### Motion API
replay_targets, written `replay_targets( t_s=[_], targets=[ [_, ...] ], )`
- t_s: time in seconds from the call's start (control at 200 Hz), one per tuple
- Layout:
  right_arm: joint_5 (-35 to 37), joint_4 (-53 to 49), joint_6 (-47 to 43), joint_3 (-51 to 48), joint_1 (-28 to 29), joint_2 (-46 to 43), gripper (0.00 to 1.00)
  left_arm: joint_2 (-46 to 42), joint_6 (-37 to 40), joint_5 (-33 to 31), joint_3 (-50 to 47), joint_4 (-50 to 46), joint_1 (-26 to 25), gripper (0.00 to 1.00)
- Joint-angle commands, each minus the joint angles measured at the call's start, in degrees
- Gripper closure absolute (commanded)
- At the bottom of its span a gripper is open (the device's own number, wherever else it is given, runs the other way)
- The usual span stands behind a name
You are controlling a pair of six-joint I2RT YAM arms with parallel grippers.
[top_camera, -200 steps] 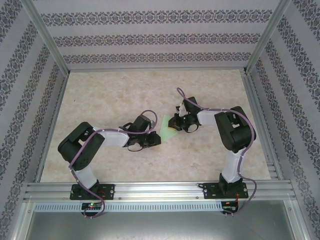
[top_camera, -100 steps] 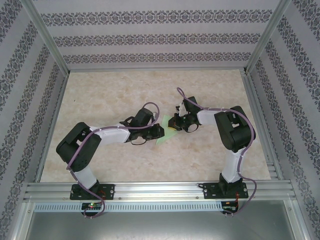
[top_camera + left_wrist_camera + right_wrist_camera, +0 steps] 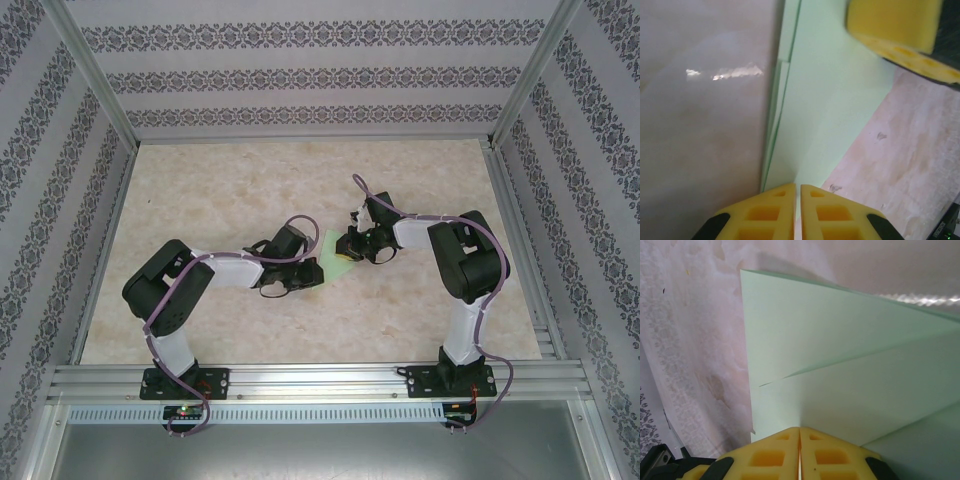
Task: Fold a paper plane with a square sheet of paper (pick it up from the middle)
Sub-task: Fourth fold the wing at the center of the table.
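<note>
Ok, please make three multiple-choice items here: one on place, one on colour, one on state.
1. The paper is: A. between the left gripper and the right gripper. B. in a far corner. C. on the floor.
2. What colour is the paper? A. Pink. B. Pale green. C. Blue.
3. The left gripper is: A. wide open. B. shut on the paper. C. holding a pen.
Answers: A, the top view shows it between them; B, every view shows green; B, its wrist view shows fingers closed on the paper's edge.

Beige marbled table (image 3: pixel 220 180), glossy, folded pale-green paper (image 3: pixel 331 245) near its middle — metal rail (image 3: pixel 320 378) along the near edge
</note>
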Motion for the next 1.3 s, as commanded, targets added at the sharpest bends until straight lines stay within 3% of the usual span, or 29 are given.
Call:
replay_targets(
  t_s=[0.0, 0.455, 0.754, 0.849, 1.124, 1.299],
  targets=[
    [4.31, -3.59, -1.65, -0.56, -0.07, 3.44, 0.91, 0.37, -1.07, 0.56, -2.32, -2.45, -0.44, 0.88],
    [5.52, -4.75, -1.92, -0.39, -0.34, 3.83, 0.91, -6.7, 3.14, 0.94, -7.35, -11.86, -1.68, 0.91],
    [5.51, -4.96, -2.18, -0.44, -0.49, 3.96, 0.91, -14.01, 6.14, -6.82, -2.66, -8.6, -1.33, 0.93],
    [5.39, -4.87, -2.22, -0.36, -0.51, 4.21, 0.91, -12.85, 5.84, -8.03, -0.85, -5.84, -1.13, 0.93],
    [5.19, -4.87, -2.06, -0.07, -0.48, 4.4, 0.91, -2.28, 3.74, -4.0, 2.96, -1.36, -1.15, 0.94],
    [5.16, -4.96, -2.06, -0.09, -0.58, 4.22, 0.91, 0.0, 2.72, -6.06, 1.91, -4.56, -1.15, 0.96]
  ],
)
